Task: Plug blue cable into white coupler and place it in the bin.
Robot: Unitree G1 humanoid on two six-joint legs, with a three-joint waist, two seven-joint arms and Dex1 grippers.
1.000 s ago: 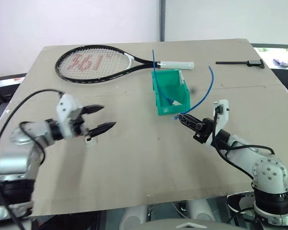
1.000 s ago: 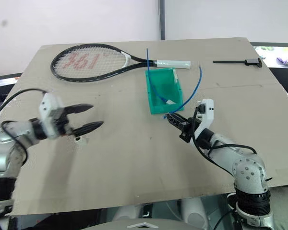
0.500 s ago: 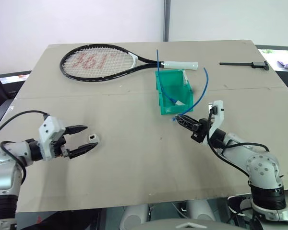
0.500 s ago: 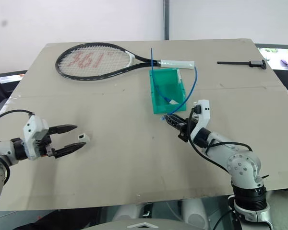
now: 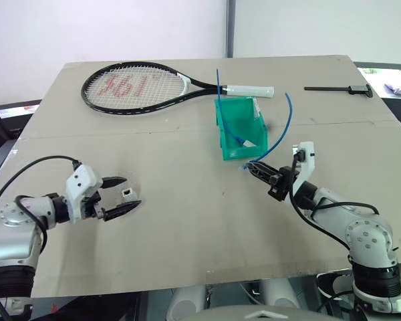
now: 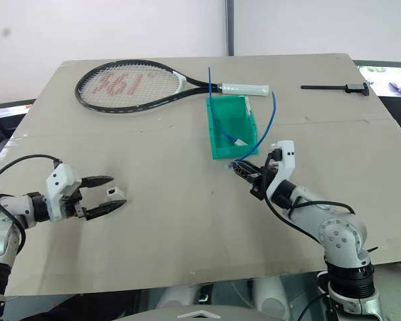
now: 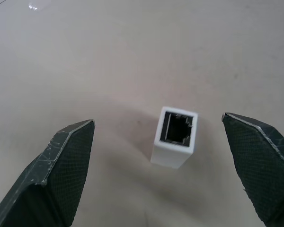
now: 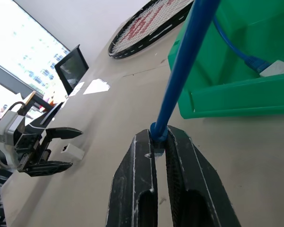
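Left gripper [image 5: 125,195]: I see it low over the table [image 5: 187,227] near the left edge, fingers spread wide, holding nothing.
Coupler [image 7: 175,136]: it lies on the table between my left fingers, touching neither one; its dark socket opening faces the wrist camera. From the head camera I see it as a small white block at [image 5: 127,192], well apart from the bin.
Right gripper [image 5: 252,167]: fingers clenched on the blue cable, hovering near the middle of the table, just in front of the bin's lowered lip.
Blue cable [image 5: 289,120]: pinched close to its end, where I can just make out the plug [image 8: 154,152] between the fingers; from there it arcs up and over to the right of the bin, free of the table.
Bin [image 5: 232,119]: green, standing in the middle of the table toward the far edge, its lip facing me. Inside I see a second blue cable [image 8: 236,49] running to a white piece [image 8: 280,68] on its floor.
Racket [image 5: 134,83]: lies flat along the far edge, its white handle just behind the bin.
Black tool [image 5: 337,89]: near the far right corner, well apart from everything else.
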